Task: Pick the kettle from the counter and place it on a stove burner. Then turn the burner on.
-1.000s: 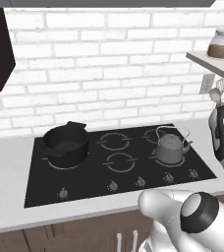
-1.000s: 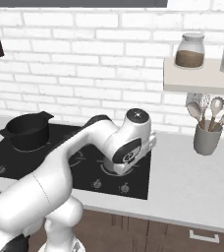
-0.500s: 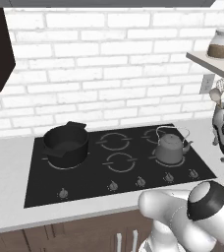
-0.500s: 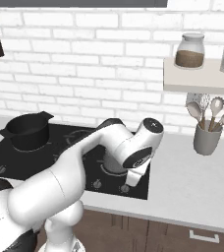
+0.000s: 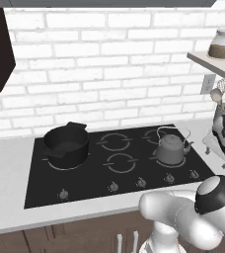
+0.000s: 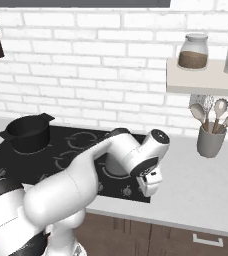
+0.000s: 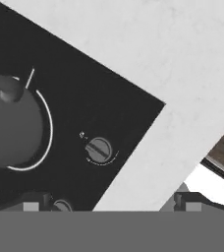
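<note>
The kettle [image 5: 170,150] is seen standing on the front-right burner [image 5: 176,161] of the cooktop [image 5: 85,175], clear of the counter [image 5: 6,197], so the placing step is judged done and the knob step is left. The gripper [image 6: 150,183] hangs over the cooktop's front right corner, nothing being held; its two dark tips sit wide apart at the bottom of the hand view, so it is judged spread open.

The main risk is judged to be the wrong knob. A row of small identical knobs runs along the cooktop's front edge, and the corner knob [image 7: 99,149] nearest the kettle lies beside another knob [image 7: 61,205] that is half hidden. If the neighbour is turned, a bare ring is lit. A second risk is judged to be slip: the knob is a low round disc with a thin raised bar, little being offered to grip. The kettle's spout could also be knocked if the hand swings in low.

The kettle is smooth grey metal, rounded, with a thin arched wire handle. The cooktop is flat glossy black glass; the counter is pale and matte. A black two-handled pot [image 5: 65,144] stands on the cooktop's left side.
</note>
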Motion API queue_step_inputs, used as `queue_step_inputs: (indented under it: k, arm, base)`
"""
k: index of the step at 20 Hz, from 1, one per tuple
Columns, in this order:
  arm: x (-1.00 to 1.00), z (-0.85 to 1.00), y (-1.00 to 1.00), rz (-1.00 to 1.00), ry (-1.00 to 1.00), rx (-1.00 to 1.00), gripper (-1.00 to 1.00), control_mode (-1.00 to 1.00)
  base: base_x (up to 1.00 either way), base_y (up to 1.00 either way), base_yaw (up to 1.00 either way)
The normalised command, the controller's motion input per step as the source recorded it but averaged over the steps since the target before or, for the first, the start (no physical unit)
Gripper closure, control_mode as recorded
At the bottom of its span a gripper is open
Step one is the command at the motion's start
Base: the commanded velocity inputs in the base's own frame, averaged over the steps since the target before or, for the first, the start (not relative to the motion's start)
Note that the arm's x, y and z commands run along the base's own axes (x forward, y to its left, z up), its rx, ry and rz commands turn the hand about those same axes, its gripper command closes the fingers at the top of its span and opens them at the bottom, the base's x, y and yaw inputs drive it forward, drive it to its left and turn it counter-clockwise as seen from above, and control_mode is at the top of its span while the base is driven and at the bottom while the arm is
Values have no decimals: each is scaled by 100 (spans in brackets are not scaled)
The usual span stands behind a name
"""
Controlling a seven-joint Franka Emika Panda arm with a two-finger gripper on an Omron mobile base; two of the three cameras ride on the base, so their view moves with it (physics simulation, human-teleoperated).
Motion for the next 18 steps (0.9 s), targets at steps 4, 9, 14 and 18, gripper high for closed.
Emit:
queue_step_inputs:
  k: [4,9,14,18]
  arm:
    - [0,-52,49,41,-24,-31,-100,-100]
    - [3,-54,46,39,-8,-24,-100,-100]
    - [12,-40,39,37,-1,-22,-100,-100]
    - [1,-8,11,2,6,-11,-100,-100]
  base:
    - [0,0,0]
    - [0,0,0]
    - [0,0,0]
    - [0,0,0]
